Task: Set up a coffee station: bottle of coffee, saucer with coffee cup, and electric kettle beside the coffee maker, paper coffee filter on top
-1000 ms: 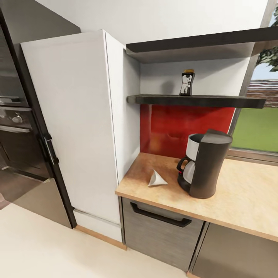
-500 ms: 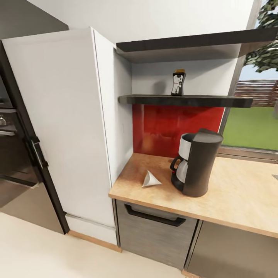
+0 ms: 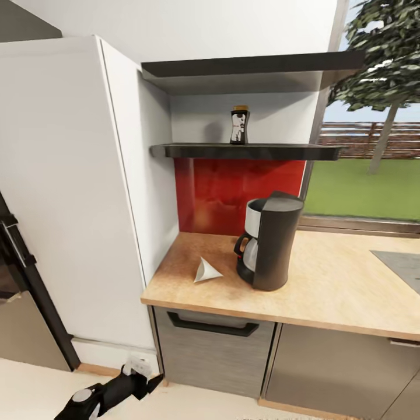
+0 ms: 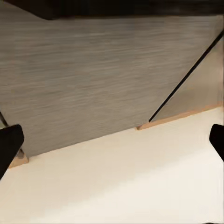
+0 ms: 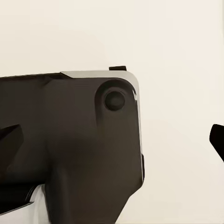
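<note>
Hanging low near the floor, the left gripper is spread open and empty, and the right gripper looks open too. Up and right of it on the wooden bench, the white paper cone filter could crush or slide; the dark coffee bottle on the high black shelf could topple; the black coffee maker could get bumped.
</note>
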Tool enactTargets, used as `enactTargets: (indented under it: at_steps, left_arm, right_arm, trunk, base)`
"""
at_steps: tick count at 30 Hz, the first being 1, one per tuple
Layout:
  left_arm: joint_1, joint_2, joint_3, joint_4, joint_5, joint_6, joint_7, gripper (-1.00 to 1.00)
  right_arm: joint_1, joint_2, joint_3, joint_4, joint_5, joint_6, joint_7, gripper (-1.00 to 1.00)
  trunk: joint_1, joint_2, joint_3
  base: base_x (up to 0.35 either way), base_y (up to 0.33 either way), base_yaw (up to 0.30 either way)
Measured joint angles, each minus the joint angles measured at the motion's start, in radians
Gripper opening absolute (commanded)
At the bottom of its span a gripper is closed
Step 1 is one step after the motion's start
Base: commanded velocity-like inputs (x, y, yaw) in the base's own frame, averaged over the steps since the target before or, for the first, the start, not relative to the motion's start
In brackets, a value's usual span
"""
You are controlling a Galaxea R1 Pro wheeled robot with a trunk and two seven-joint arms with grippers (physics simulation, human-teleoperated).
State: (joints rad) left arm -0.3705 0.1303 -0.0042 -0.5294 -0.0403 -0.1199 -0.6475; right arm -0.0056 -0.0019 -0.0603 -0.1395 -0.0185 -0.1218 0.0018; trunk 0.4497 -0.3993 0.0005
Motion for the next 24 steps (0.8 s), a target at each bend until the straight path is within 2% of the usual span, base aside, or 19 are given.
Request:
enactTargets:
  at_steps: [4, 6, 7, 11, 12, 13, 15, 18, 21, 24]
  left_arm:
    - [-0.070, 0.036, 0.002, 0.000, 0.001, 0.031, -0.098, 1.00]
    - [-0.136, 0.052, 0.001, 0.001, 0.001, 0.098, -0.154, 1.00]
    - [-0.188, 0.058, 0.000, 0.002, -0.002, 0.160, -0.188, 1.00]
    - [-0.273, 0.062, 0.001, 0.002, -0.004, 0.206, -0.205, 1.00]
    - [-0.327, 0.060, 0.001, 0.002, -0.002, 0.281, -0.204, 1.00]
    - [-0.365, 0.056, 0.002, -0.001, 0.000, 0.326, -0.203, 1.00]
    - [-0.409, 0.048, 0.000, -0.006, -0.002, 0.372, -0.200, 1.00]
    - [-0.435, 0.046, -0.001, -0.008, -0.019, 0.428, -0.185, 1.00]
    - [-0.444, 0.043, -0.001, -0.030, -0.079, 0.472, -0.164, 1.00]
    - [-0.447, 0.043, 0.001, -0.042, -0.108, 0.482, -0.159, 1.00]
  right_arm:
    - [0.000, 0.000, 0.000, 0.000, 0.000, 0.000, 0.000, 1.00]
    - [0.000, 0.000, 0.000, 0.000, -0.001, 0.000, 0.000, 1.00]
    - [0.000, 0.000, 0.000, 0.000, -0.001, 0.000, -0.001, 1.00]
    - [0.000, 0.000, 0.000, 0.000, -0.001, 0.000, 0.000, 1.00]
    - [0.000, 0.001, 0.000, 0.000, -0.001, 0.000, 0.000, 1.00]
    - [0.000, 0.001, 0.000, -0.001, -0.001, 0.000, 0.000, 1.00]
    - [0.000, 0.001, 0.000, 0.000, -0.001, 0.000, 0.000, 1.00]
    - [0.000, 0.002, 0.001, -0.001, -0.001, 0.000, 0.001, 1.00]
    - [0.000, 0.002, 0.002, -0.002, 0.000, 0.000, 0.002, 1.00]
    - [0.000, 0.002, 0.003, -0.003, 0.000, 0.000, 0.002, 1.00]
  trunk:
    - [0.000, 0.000, 0.000]
    - [0.000, 0.000, 0.000]
    - [0.000, 0.000, 0.000]
    - [0.000, 0.000, 0.000]
    - [0.000, 0.000, 0.000]
    - [0.000, 0.000, 0.000]
    - [0.000, 0.000, 0.000]
    - [0.000, 0.000, 0.000]
    - [0.000, 0.000, 0.000]
    - [0.000, 0.000, 0.000]
  base:
    - [0.000, 0.000, -0.266]
    - [0.000, 0.000, -0.266]
    - [0.000, 0.000, -0.266]
    - [0.000, 0.000, -0.266]
    - [0.000, 0.000, -0.266]
    - [0.000, 0.000, -0.266]
    - [0.000, 0.000, -0.266]
    - [0.000, 0.000, -0.252]
    - [0.000, 0.000, -0.139]
    - [0.000, 0.000, -0.051]
